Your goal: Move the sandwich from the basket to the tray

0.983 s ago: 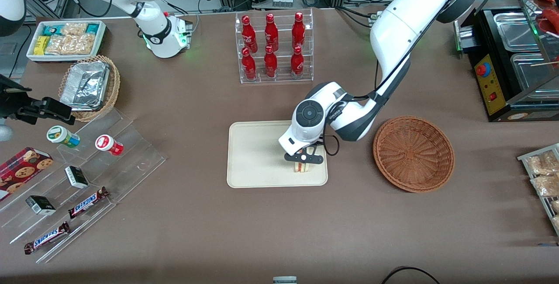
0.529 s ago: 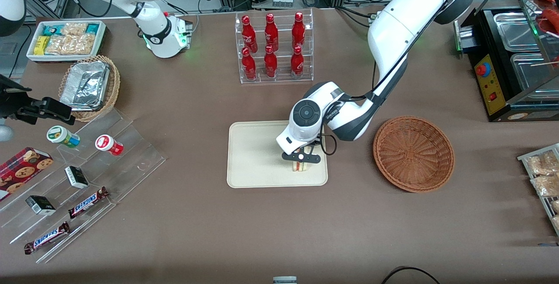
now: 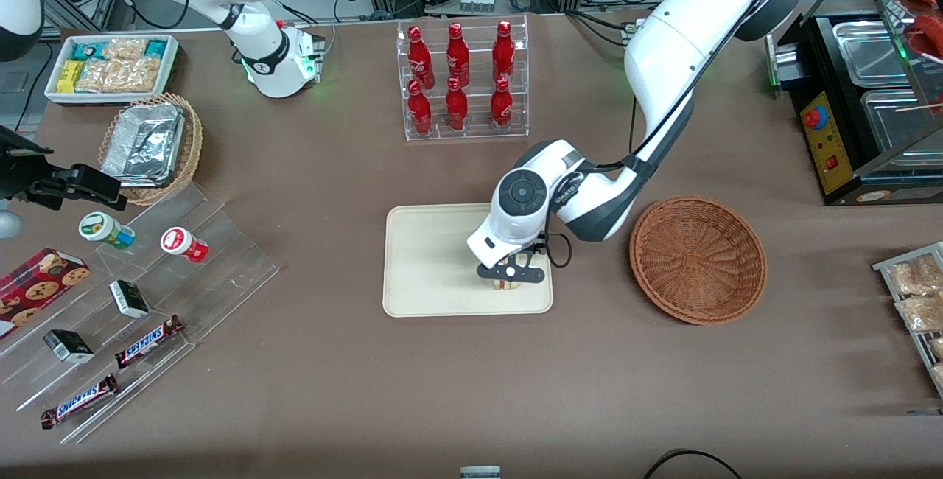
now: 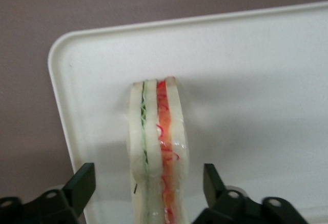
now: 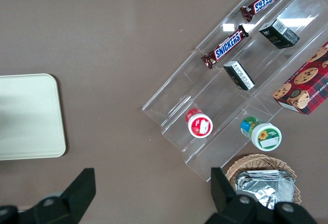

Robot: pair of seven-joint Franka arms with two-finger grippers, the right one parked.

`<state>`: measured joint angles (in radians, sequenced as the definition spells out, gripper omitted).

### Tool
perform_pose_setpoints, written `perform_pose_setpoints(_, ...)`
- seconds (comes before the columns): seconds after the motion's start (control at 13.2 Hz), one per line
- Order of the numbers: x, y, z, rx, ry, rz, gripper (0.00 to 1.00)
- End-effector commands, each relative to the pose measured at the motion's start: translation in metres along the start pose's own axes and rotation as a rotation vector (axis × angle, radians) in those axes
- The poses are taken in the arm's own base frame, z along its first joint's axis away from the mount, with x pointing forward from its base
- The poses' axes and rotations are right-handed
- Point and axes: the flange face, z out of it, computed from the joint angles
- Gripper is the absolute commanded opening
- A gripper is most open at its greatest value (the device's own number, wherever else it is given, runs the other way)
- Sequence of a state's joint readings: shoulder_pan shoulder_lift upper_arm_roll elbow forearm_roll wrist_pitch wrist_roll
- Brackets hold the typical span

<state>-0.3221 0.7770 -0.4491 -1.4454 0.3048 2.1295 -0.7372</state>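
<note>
you're nearly done: the sandwich (image 4: 156, 147) stands on edge on the tray (image 3: 427, 258), on the side nearest the basket (image 3: 698, 259) and a little toward the front camera, and the basket shows nothing but bare weave. the gripper (image 3: 513, 273) hangs right over the sandwich with its fingers (image 4: 82, 183) spread wide, a clear gap on each side of the bread, so it has let go. what's left, by my judgement, is only to lift away. mind the edges: the sandwich sits close to the tray's rim, so a sideways nudge could tip the wedge or push it against the lip. straight up is your safest way out. from the sandwich, the basket lies at about 3 o'clock in the front view, well apart, and the bottles (image 3: 457, 77) at 12 o'clock are far enough off not to matter.
</note>
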Motion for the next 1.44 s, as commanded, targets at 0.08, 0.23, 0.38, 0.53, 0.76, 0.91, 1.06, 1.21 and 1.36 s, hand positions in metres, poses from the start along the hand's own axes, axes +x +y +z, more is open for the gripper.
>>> perform_pose_setpoints(0.08,0.022,-0.021,-0.035,0.017,0.04,-0.039,1.0)
perform_pose_setpoints(0.23,0.044,-0.053,-0.06,-0.004,0.072,-0.081,1.0)
perform_pose_setpoints(0.38,0.054,-0.081,-0.078,-0.004,0.069,-0.037,1.0)
perform_pose_setpoints(0.53,0.064,-0.111,-0.093,0.012,0.064,-0.074,1.0)
perform_pose_setpoints(0.76,0.068,-0.147,-0.125,0.044,0.066,-0.116,1.0)
perform_pose_setpoints(0.91,0.073,-0.178,-0.14,0.063,0.067,-0.159,1.0)
perform_pose_setpoints(1.06,0.074,-0.206,-0.151,0.082,0.049,-0.182,1.0)
perform_pose_setpoints(1.21,0.066,-0.23,-0.178,0.106,0.008,-0.14,1.0)
perform_pose_setpoints(1.36,0.056,-0.26,-0.217,0.107,-0.001,-0.125,1.0)
